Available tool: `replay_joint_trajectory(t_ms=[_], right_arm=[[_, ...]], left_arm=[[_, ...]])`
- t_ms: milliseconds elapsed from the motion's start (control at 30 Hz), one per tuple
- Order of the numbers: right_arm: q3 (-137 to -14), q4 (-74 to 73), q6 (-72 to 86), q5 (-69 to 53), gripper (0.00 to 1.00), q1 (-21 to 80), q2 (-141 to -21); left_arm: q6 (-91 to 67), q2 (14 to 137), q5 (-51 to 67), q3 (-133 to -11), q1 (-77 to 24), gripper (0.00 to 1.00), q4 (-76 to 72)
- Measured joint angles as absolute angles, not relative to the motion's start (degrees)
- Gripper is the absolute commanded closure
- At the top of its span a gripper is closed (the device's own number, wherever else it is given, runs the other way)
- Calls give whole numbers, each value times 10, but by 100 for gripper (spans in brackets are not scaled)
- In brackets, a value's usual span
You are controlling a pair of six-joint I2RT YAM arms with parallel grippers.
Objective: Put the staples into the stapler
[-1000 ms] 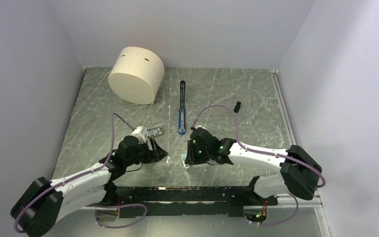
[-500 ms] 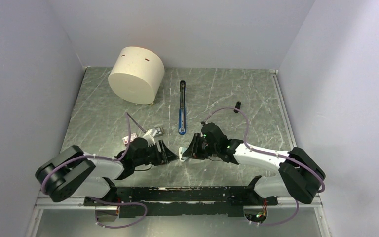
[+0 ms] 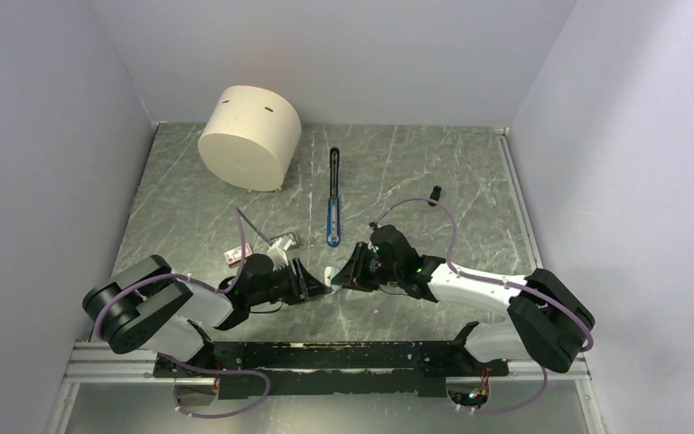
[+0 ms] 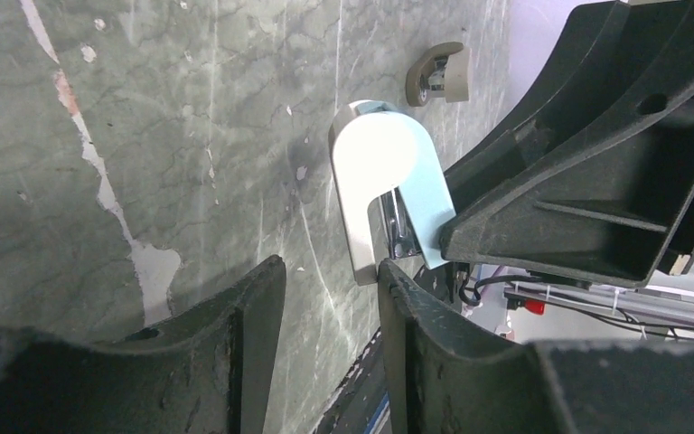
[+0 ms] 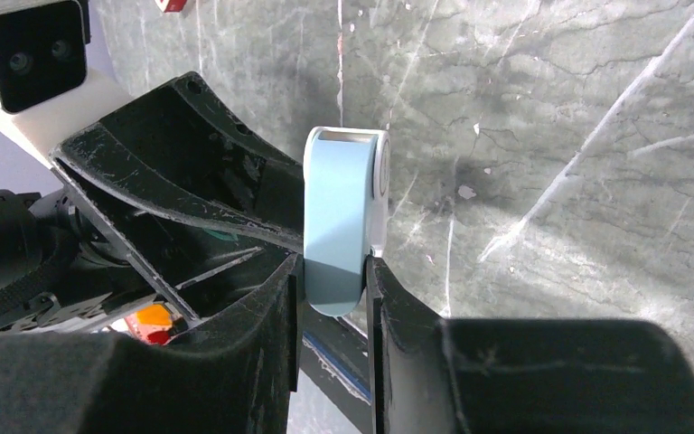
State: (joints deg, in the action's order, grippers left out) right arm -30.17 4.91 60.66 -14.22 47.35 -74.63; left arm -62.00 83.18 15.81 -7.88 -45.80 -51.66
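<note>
Pale-blue stapler [image 5: 332, 199] sat clamped in the right gripper [image 5: 334, 267] near centre. The left gripper [image 4: 330, 268] faced it, jaws apart at its tip. A blue utility knife lay farther back, the staples [image 3: 286, 241] left of it.

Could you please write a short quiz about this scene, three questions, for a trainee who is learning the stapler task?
1. Short answer: where does the pale-blue stapler lie?
2. True or false: the right end effector grips the pale-blue capsule-shaped piece.
3. Choose one. The left end effector is: A) shut on the piece; B) open, close beside the piece; C) out of every view.

Key
1. Between both end effectors, held by the right one.
2. True.
3. B.
</note>
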Motion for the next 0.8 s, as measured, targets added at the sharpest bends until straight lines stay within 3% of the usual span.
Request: replay_joint_trajectory(t_ms=[133,300,467,800], right_arm=[[-302,49,606,-144,81,473,-747],[-301,50,606,-147,82,472,-755],[-300,52,606,-151,82,472,-763],[-300,23,596,-142,82,471,-744]], left_arm=[[-619,830,157,-85,-463,67,-511],[-617,832,157,-90,-467,73,-510],[-611,835,156,-95,-473,95,-505],[-581,825,149,-105,-480,95,-483]])
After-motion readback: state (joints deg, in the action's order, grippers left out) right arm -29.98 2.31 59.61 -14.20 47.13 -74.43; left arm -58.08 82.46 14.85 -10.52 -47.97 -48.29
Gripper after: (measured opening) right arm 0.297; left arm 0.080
